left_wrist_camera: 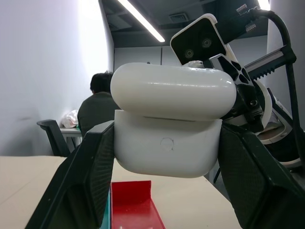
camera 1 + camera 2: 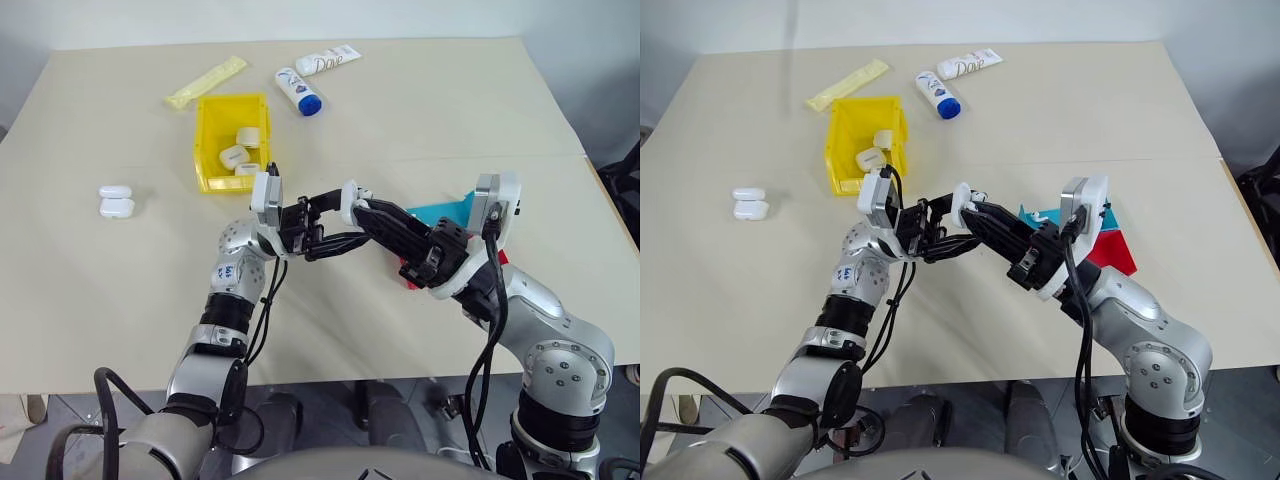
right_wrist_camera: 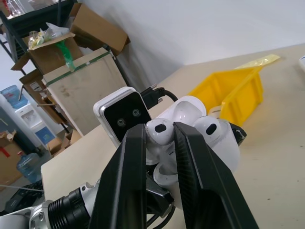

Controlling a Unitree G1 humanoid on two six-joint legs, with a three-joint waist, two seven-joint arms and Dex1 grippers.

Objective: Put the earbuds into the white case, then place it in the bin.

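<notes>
My left gripper (image 2: 332, 218) is shut on the white case (image 1: 167, 152), held above the table with its lid (image 1: 171, 90) hinged partly up. My right gripper (image 2: 362, 212) meets it from the right and is shut on one of the earbuds (image 3: 159, 131), right at the case's open mouth. A second earbud (image 3: 209, 129) sits in the case beside it. The yellow bin (image 2: 203, 145) stands on the table behind the left gripper, with several white cases (image 2: 234, 155) in it.
One more white case lies on the table at the left. A blue tray (image 2: 440, 213) and a red tray (image 2: 1112, 250) sit under my right arm. A lotion tube, a bottle and a yellow packet (image 2: 205, 82) lie at the far side.
</notes>
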